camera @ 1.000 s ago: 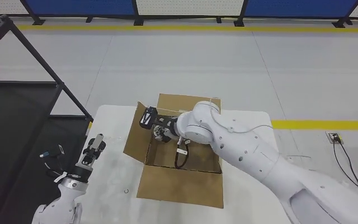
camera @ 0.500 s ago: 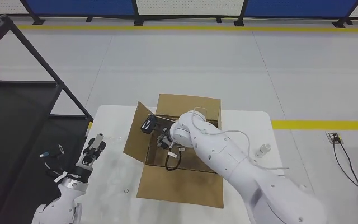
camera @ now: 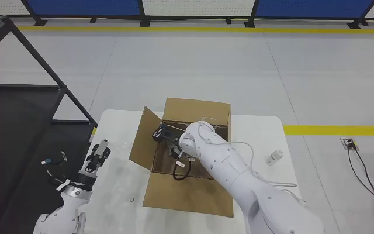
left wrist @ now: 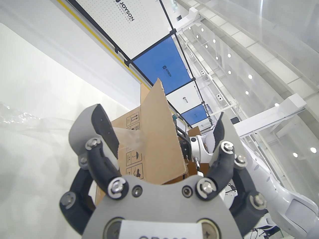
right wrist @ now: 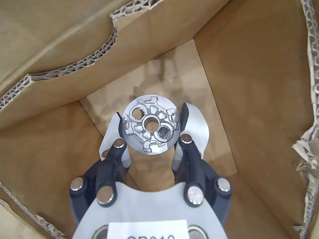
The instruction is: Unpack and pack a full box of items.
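- Left gripper [camera: 100, 151]: over the left part of the white table [camera: 257, 131], well apart from the box. Fingers [left wrist: 103, 128] spread wide, nothing between them, touching nothing.
- Cardboard box [camera: 196, 111]: stands mid-table, flaps open. Left flap is upright and tilted outward, front flap is folded down toward the robot.
- Right gripper [right wrist: 150, 125]: arm reaches down into the box, gripper near the left inside wall. Fingers [right wrist: 192, 120] closed part way on a metal disc [right wrist: 149, 129], one on each side of its rim.
- Disc: round, grey, with a centre hole and smaller holes around it, flat face toward the wrist camera. It sits over the box floor; cannot tell whether it touches the floor.
- Small white bottle [camera: 273, 157]: lies on the table to the right of the box, apart from it.
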Robot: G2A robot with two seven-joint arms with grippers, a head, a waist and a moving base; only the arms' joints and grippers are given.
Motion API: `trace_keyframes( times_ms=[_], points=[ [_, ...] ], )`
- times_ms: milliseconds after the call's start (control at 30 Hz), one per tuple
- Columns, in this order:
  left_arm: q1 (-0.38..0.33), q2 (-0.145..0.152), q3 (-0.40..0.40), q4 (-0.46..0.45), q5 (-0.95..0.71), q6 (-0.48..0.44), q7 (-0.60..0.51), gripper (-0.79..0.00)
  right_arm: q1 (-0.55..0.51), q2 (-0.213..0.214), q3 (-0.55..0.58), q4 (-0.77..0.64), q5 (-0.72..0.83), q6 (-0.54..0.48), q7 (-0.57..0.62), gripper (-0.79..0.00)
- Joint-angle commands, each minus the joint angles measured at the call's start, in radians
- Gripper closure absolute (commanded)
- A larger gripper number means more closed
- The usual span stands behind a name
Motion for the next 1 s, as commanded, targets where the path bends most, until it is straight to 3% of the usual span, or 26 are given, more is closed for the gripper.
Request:
trace_keyframes(
  times_ms=[0, 100, 233, 333, 400, 767, 967],
  points=[
    [0.000, 0.000, 0.000, 0.000, 0.000, 0.000, 0.000, -0.785, -0.001, -0.004, 0.004, 0.013, -0.001, -0.001, -0.006, -0.456],
    [0.000, 0.000, 0.000, 0.000, 0.000, 0.000, 0.000, -0.785, -0.002, -0.011, 0.010, 0.030, -0.003, -0.006, -0.013, -0.474],
    [0.000, 0.000, 0.000, 0.000, 0.000, 0.000, 0.000, -0.785, -0.003, -0.016, 0.020, 0.049, -0.004, -0.013, -0.021, -0.656],
    [0.000, 0.000, 0.000, 0.000, 0.000, 0.000, 0.000, -0.785, -0.002, -0.018, 0.026, 0.059, -0.007, -0.015, -0.029, -0.696],
    [0.000, 0.000, 0.000, 0.000, 0.000, 0.000, 0.000, -0.785, 0.000, -0.018, 0.031, 0.063, -0.008, -0.017, -0.036, -0.770],
    [0.000, 0.000, 0.000, 0.000, 0.000, 0.000, 0.000, -0.785, 0.029, 0.000, 0.069, 0.068, -0.003, -0.080, -0.139, -0.785],
    [0.002, 0.000, 0.006, -0.012, -0.005, 0.007, -0.007, -0.785, 0.035, 0.027, 0.091, 0.073, -0.005, -0.135, -0.251, -0.785]
  ],
)
